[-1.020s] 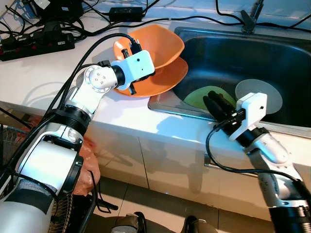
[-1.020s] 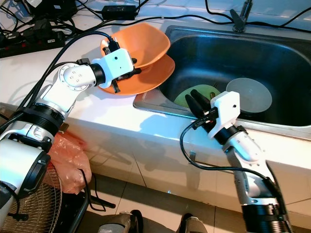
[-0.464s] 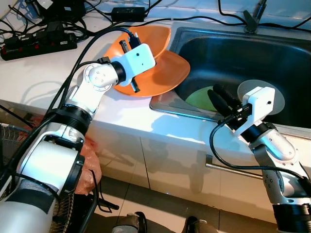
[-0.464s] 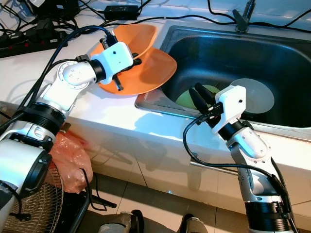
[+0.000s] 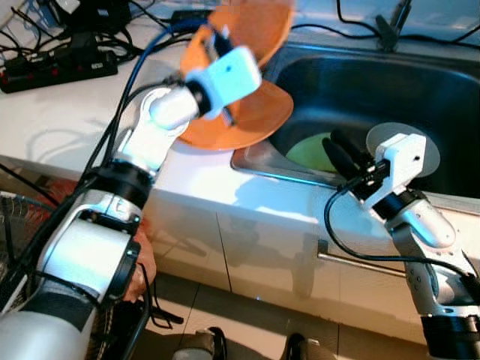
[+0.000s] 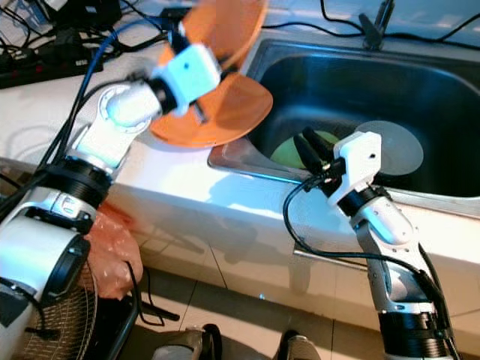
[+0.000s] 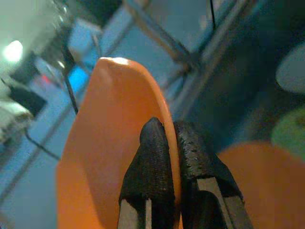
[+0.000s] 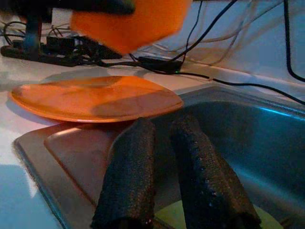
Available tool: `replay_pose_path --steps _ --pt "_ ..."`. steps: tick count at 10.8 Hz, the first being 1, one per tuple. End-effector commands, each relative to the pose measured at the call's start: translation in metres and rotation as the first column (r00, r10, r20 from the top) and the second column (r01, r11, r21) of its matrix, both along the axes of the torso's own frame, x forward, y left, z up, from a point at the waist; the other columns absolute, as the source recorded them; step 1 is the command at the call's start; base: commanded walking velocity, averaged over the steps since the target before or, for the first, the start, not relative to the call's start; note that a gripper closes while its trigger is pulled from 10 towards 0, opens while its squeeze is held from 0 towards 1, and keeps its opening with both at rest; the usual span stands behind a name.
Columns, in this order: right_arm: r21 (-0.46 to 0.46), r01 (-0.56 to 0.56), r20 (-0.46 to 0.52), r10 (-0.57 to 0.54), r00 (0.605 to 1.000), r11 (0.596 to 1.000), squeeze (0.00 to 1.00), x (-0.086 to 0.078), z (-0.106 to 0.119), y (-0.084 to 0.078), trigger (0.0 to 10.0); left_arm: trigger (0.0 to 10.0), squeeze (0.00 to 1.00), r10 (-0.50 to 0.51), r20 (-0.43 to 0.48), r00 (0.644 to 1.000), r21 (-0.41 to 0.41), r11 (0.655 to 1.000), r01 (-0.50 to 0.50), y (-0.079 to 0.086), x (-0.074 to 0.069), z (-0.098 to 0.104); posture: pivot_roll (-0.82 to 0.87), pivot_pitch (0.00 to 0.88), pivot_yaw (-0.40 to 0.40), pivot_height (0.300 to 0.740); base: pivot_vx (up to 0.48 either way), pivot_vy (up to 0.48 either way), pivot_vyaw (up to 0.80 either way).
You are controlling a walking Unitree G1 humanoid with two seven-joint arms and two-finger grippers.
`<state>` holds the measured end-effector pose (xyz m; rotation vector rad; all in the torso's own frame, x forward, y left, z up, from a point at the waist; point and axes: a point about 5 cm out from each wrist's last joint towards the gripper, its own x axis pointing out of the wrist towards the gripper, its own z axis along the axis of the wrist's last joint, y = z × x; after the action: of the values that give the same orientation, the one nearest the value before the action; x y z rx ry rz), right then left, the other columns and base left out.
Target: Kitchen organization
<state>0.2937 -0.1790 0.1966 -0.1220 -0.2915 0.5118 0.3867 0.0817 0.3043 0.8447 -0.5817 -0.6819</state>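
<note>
Lifted clear since half a second ago, upper orange plate (image 5: 251,26), blurred, tilted, pinched at its rim by left gripper (image 7: 170,138), second orange plate (image 5: 251,120) on counter, right gripper (image 5: 339,154) fingers near together over sink (image 5: 360,82)

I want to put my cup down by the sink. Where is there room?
The white counter between the power strip and the front edge is bare. The sink's back half is bare too. It is crowded at the sink's left rim: an orange plate lies there, and the left claw holds a second plate above it.
</note>
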Motion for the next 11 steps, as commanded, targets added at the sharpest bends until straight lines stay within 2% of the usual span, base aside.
replay_pose_path --steps 1,2,4,6,8,11 --pt "0.002 0.026 -0.003 -0.026 1.0 1.0 0.0 0.0 0.0 -0.005 10.0 10.0 0.0 -0.063 0.13 0.989 -0.098 0.992 0.076 -0.009 -0.011 0.036 -0.01 0.151 0.093 0.74 0.0 0.0 0.0" --pt "-0.005 0.058 0.0 -0.058 0.998 0.998 0.0 0.002 0.001 -0.009 10.0 10.0 0.0 -0.123 0.132 0.984 -0.156 0.977 0.144 -0.019 -0.016 0.041 -0.01 0.151 0.092 0.74 0.0 0.0 0.0" --pt "-0.008 0.127 0.01 -0.127 0.992 0.992 0.0 0.005 0.002 -0.019 10.0 10.0 0.0 -0.229 0.082 0.97 -0.239 0.94 0.242 -0.04 -0.022 0.029 -0.02 0.153 0.094 0.74 0.0 0.0 0.0" --pt "-0.03 0.219 0.009 -0.219 0.976 0.975 0.0 0.007 0.001 -0.032 10.0 10.0 0.0 -0.377 0.016 0.926 -0.399 0.847 0.352 -0.064 -0.03 0.023 -0.03 0.155 0.094 0.74 0.0 0.0 0.0" --pt "-0.047 0.279 0.007 -0.279 0.96 0.959 0.0 0.009 -0.001 -0.04 10.0 10.0 0.0 -0.465 -0.021 0.885 -0.498 0.773 0.394 -0.077 -0.035 0.019 -0.04 0.151 0.094 0.74 0.0 0.0 0.0" --pt "-0.08 0.387 -0.007 -0.389 0.921 0.919 0.0 0.011 -0.006 -0.056 10.0 10.0 0.0 -0.56 -0.115 0.82 -0.598 0.699 0.393 -0.086 -0.036 0.006 -0.04 0.145 0.097 0.74 0.0 0.0 0.0"
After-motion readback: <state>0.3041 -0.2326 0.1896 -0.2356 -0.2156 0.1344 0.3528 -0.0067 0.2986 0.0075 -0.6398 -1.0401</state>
